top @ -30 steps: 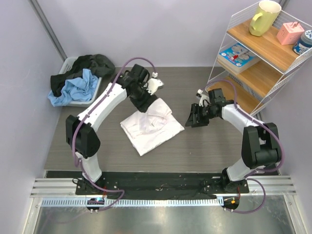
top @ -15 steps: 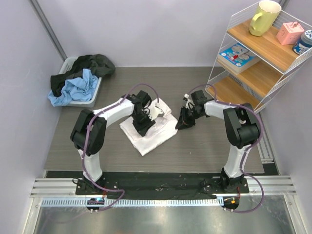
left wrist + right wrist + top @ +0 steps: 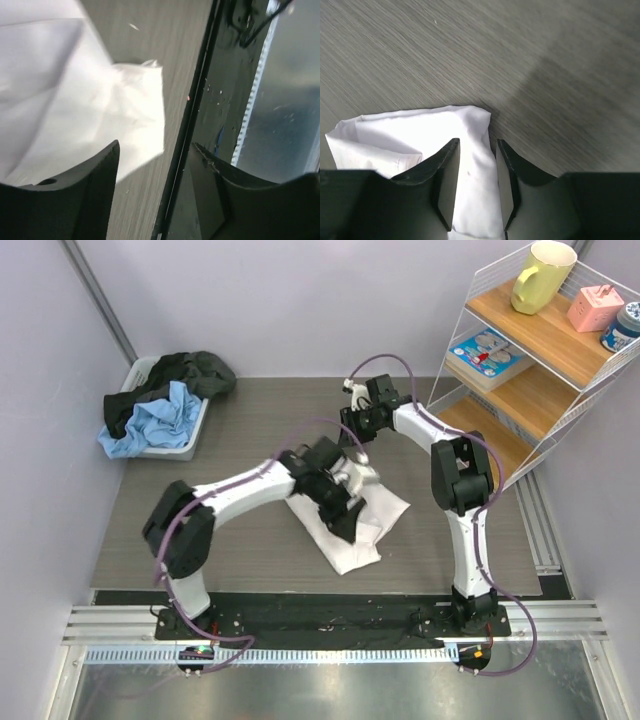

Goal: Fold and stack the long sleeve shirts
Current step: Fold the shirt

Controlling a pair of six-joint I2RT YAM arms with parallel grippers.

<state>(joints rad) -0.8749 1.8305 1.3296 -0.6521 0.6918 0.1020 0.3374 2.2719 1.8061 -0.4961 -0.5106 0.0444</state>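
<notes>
One white shirt (image 3: 385, 510), two pincers, one bin (image 3: 192, 432) heaped with dark and blue clothes (image 3: 150, 425). Left pincer (image 3: 155, 150) is open and holds nothing; the shirt lies flat on the table (image 3: 230, 440), under one finger and off to that side. Right pincer (image 3: 477, 145) has jaws slightly apart straddling a rounded shirt corner, cloth showing in the gap; can't tell if it pinches.

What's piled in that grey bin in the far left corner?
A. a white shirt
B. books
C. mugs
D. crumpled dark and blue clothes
D: the bin holds a heap of dark clothes with a blue cloth spilling over its near edge.
</notes>
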